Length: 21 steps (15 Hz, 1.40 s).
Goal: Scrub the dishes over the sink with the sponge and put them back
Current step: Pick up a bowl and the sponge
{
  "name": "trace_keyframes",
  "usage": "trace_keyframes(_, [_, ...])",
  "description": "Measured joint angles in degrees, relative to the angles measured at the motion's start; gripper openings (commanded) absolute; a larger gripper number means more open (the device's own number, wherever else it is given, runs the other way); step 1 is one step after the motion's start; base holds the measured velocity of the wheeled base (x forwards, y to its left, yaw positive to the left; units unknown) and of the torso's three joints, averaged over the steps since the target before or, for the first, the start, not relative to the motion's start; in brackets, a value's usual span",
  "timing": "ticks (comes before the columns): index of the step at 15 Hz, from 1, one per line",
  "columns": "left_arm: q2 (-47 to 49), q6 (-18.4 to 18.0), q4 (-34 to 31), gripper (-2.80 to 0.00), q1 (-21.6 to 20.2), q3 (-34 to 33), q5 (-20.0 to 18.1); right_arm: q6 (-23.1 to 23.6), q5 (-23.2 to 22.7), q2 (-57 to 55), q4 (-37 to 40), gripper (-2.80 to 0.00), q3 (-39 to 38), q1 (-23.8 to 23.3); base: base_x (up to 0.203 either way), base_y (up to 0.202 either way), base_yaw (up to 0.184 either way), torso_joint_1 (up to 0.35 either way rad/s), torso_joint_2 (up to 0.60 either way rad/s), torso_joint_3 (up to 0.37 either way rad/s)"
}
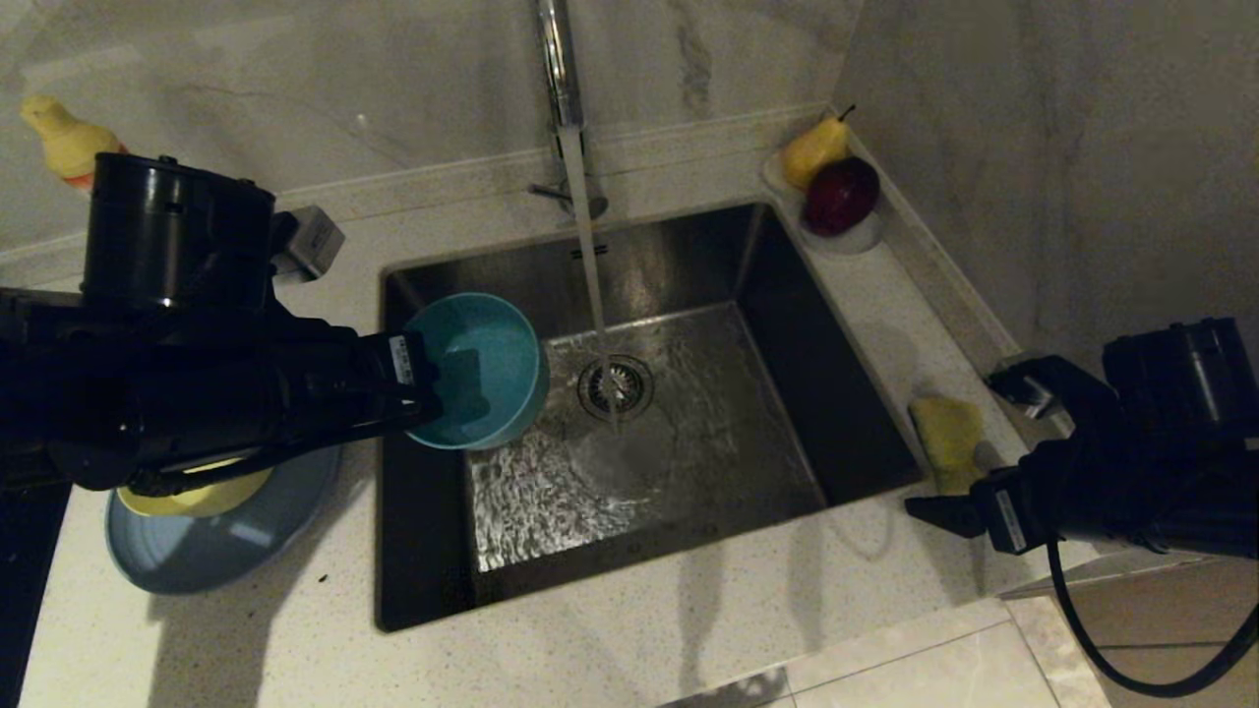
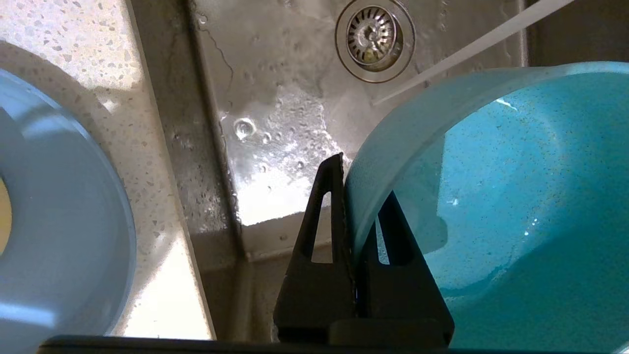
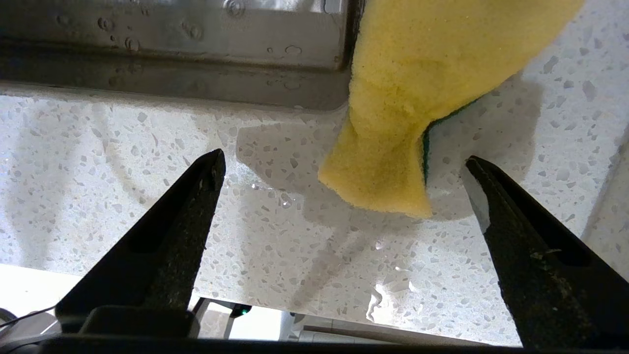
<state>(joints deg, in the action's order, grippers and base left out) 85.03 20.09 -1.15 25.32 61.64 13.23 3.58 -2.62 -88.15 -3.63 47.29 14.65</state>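
Left claw (image 2: 357,196) clenched on teal bowl (image 1: 484,370) rim, held tilted over sink (image 1: 836,413) left edge, right claw (image 3: 344,172) spread wide beside sponge (image 3: 417,93) on desk (image 3: 147,128), sink's right edge.

Pale speckled stone desk (image 1: 629,629) all around, backed by marble wall panels (image 1: 374,88). Far right corner of desk: small white fruit dish (image 1: 854,236), carrying a yellow pear (image 1: 814,149) leaning against a dark red apple (image 1: 841,195), both touching. Far left of desk, by the wall: a yellow bottle-shaped object (image 1: 64,138), partly hidden. Lighter tiled floor (image 1: 934,669) below the desk's near right edge.
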Motion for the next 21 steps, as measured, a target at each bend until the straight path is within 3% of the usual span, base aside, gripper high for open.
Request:
trace_keyframes(1, [0.0,0.0,0.1,-2.8,0.0,0.0,0.0,0.0,0.1,0.0,0.0,-2.8,0.0,0.1,0.0,0.0,0.0,0.0,0.0,0.0])
trace_keyframes(5, [0.3,0.0,0.1,-2.8,0.0,-0.4,-0.2,2.1,3.3,0.0,0.0,-2.8,-0.4,0.0,0.0,0.0,0.0,0.0,0.0,0.0])
trace_keyframes(18, [-1.0,-0.3,-0.1,-2.8,0.0,-1.1,0.0,2.7,3.9,2.4,0.5,-2.8,-0.5,1.3,0.0,0.0,0.0,0.0,0.0,0.0])
trace_keyframes(19, [-1.1,-0.3,-0.1,-2.8,0.0,-1.1,0.0,2.9,3.9,2.8,0.5,0.0,-0.4,1.4,0.0,0.0,0.0,0.0,0.0,0.0])
trace_keyframes(21, [-1.2,-0.2,-0.2,-2.8,0.0,-1.1,0.0,3.2,4.3,3.1,0.7,0.0,-0.6,1.4,0.0,0.0,0.0,0.0,0.0,0.0])
